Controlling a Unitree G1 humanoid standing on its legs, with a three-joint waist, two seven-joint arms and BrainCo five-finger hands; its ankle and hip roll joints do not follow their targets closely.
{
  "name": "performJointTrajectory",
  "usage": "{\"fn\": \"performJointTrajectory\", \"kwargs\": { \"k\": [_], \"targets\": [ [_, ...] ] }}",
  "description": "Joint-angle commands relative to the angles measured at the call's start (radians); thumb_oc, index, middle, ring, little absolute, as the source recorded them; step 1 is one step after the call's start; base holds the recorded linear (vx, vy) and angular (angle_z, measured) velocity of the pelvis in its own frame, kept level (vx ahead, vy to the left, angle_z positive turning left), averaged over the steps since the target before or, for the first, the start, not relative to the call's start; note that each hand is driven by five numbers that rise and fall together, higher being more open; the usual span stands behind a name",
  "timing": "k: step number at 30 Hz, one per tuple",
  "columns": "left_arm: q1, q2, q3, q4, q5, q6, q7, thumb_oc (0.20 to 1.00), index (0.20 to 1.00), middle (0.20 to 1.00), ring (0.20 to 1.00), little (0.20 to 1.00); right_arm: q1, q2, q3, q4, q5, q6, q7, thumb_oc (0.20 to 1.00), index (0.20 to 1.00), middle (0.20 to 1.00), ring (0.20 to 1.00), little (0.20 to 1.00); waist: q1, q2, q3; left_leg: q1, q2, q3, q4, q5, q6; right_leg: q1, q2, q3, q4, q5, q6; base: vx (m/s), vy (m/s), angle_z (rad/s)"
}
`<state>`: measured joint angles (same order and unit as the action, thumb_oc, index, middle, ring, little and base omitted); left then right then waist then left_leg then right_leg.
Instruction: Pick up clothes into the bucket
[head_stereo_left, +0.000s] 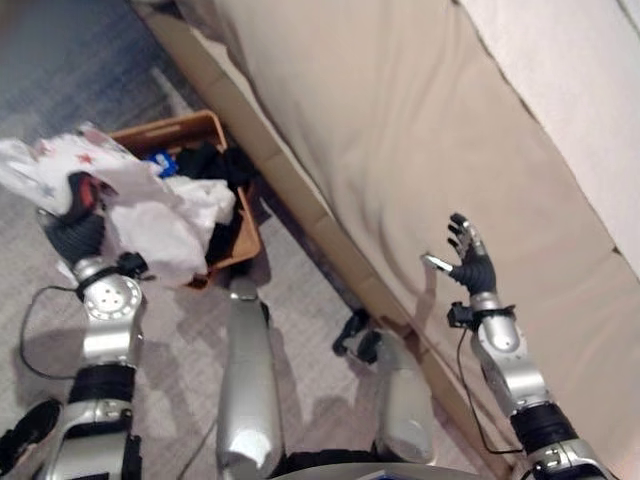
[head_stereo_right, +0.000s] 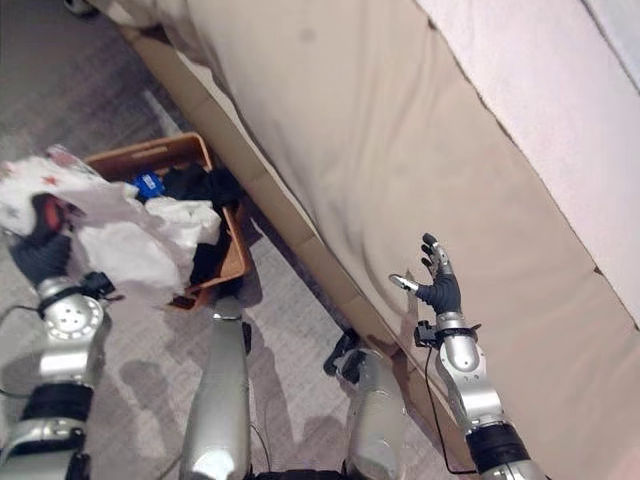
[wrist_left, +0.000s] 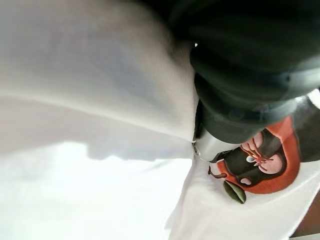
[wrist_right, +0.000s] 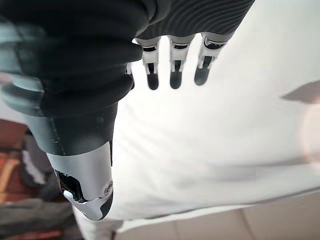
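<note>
Up left, my left hand (head_stereo_left: 75, 232) is buried in white cloth (head_stereo_left: 150, 215) over the bucket (head_stereo_left: 245, 240), grip unreadable; my right hand (head_stereo_left: 470, 262) hangs open.

This looks like a room in a home, most likely a bedroom or living room. A broad beige fabric-covered mattress or cushion (head_stereo_left: 400, 150) on a tan base runs from 11 o'clock to 5 o'clock, with a paler pinkish textured cover (head_stereo_left: 580, 90) at 2 o'clock. Grey short-pile carpet (head_stereo_left: 60, 60) covers the floor. At 9 o'clock stands an orange-brown rectangular laundry basket (head_stereo_left: 180, 128) heaped with white, black and blue clothes (head_stereo_left: 200, 190), a white printed garment (head_stereo_left: 60, 165) above it.
</note>
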<state>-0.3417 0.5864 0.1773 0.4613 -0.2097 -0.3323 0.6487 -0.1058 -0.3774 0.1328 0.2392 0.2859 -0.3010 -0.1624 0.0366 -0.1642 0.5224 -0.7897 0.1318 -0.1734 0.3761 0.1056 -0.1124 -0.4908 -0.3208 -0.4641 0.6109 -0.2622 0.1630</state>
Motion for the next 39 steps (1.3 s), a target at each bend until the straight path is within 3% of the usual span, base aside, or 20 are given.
{"fn": "performJointTrajectory", "kwargs": {
  "k": [1, 7, 12, 22, 24, 27, 34, 39],
  "targets": [
    [-0.093, 0.11, 0.041, 0.008, 0.016, -0.034, 0.093, 0.2, 0.2, 0.2, 0.2, 0.2, 0.015, 0.001, -0.021, -0.095, 0.079, -0.095, -0.028, 1.0, 1.0, 1.0, 1.0, 1.0, -0.017, -0.08, -0.002, -0.062, 0.001, -0.019, 0.147, -0.169, 0.023, -0.051, -0.019, 0.036, -0.127, 0.189, 0.036, -0.01, 0.035, -0.04],
    [-0.154, 0.215, 0.04, 0.095, 0.009, -0.023, 0.134, 0.2, 0.2, 0.2, 0.2, 0.2, 0.007, -0.015, -0.013, -0.143, 0.116, -0.125, -0.027, 1.0, 1.0, 1.0, 1.0, 1.0, -0.045, -0.115, -0.002, -0.144, 0.002, -0.022, 0.187, -0.185, 0.035, -0.131, -0.016, 0.037, -0.115, 0.208, 0.049, -0.02, 0.04, -0.01],
    [-0.228, 0.284, -0.028, 0.151, 0.009, -0.002, 0.087, 0.2, 0.2, 0.2, 0.2, 0.2, -0.001, -0.033, -0.008, -0.167, 0.132, -0.133, -0.016, 1.0, 1.0, 1.0, 1.0, 1.0, -0.067, -0.126, -0.002, -0.195, -0.007, -0.036, 0.207, -0.19, 0.041, -0.174, -0.021, 0.029, -0.106, 0.211, 0.051, 0.0, 0.006, 0.0],
    [-0.291, 0.309, -0.174, 0.177, 0.147, 0.061, -0.027, 0.2, 0.2, 0.2, 0.2, 0.2, -0.015, -0.064, -0.029, -0.185, 0.109, -0.131, 0.003, 1.0, 1.0, 1.0, 1.0, 1.0, -0.094, -0.118, -0.002, -0.246, -0.022, -0.041, 0.247, -0.201, 0.054, -0.233, -0.025, 0.044, -0.077, 0.201, 0.044, -0.01, 0.048, 0.0],
    [-0.336, 0.304, -0.222, 0.275, 0.151, 0.109, -0.066, 0.2, 0.2, 0.2, 0.2, 0.2, -0.019, -0.063, -0.029, -0.177, 0.112, -0.127, 0.009, 1.0, 1.0, 1.0, 1.0, 1.0, -0.111, -0.118, -0.002, -0.255, -0.021, -0.04, 0.266, -0.208, 0.058, -0.241, -0.024, 0.055, -0.067, 0.201, 0.044, -0.01, 0.053, 0.0],
    [-0.361, 0.307, -0.254, 0.307, 0.16, 0.121, -0.088, 0.2, 0.2, 0.2, 0.2, 0.2, -0.028, -0.066, -0.029, -0.174, 0.123, -0.127, 0.014, 1.0, 1.0, 1.0, 1.0, 1.0, -0.115, -0.117, -0.002, -0.259, -0.016, -0.036, 0.28, -0.213, 0.06, -0.245, -0.024, 0.059, -0.064, 0.203, 0.046, 0.0, 0.023, -0.05],
    [-0.363, 0.298, -0.267, 0.381, 0.152, 0.168, -0.149, 0.2, 0.2, 0.2, 0.2, 0.2, -0.034, -0.07, -0.041, -0.183, 0.134, -0.12, 0.025, 1.0, 1.0, 1.0, 1.0, 1.0, -0.114, -0.112, -0.002, -0.258, -0.017, -0.037, 0.296, -0.22, 0.065, -0.248, -0.021, 0.068, -0.054, 0.199, 0.045, 0.01, 0.005, -0.05],
    [-0.368, 0.303, -0.267, 0.381, 0.14, 0.164, -0.167, 0.2, 0.2, 0.2, 0.2, 0.2, -0.031, -0.073, -0.051, -0.188, 0.136, -0.118, 0.03, 1.0, 1.0, 1.0, 1.0, 1.0, -0.112, -0.113, -0.002, -0.252, -0.016, -0.038, 0.289, -0.218, 0.064, -0.24, -0.02, 0.064, -0.057, 0.198, 0.045, 0.0, 0.0, 0.0]
  ]
}}
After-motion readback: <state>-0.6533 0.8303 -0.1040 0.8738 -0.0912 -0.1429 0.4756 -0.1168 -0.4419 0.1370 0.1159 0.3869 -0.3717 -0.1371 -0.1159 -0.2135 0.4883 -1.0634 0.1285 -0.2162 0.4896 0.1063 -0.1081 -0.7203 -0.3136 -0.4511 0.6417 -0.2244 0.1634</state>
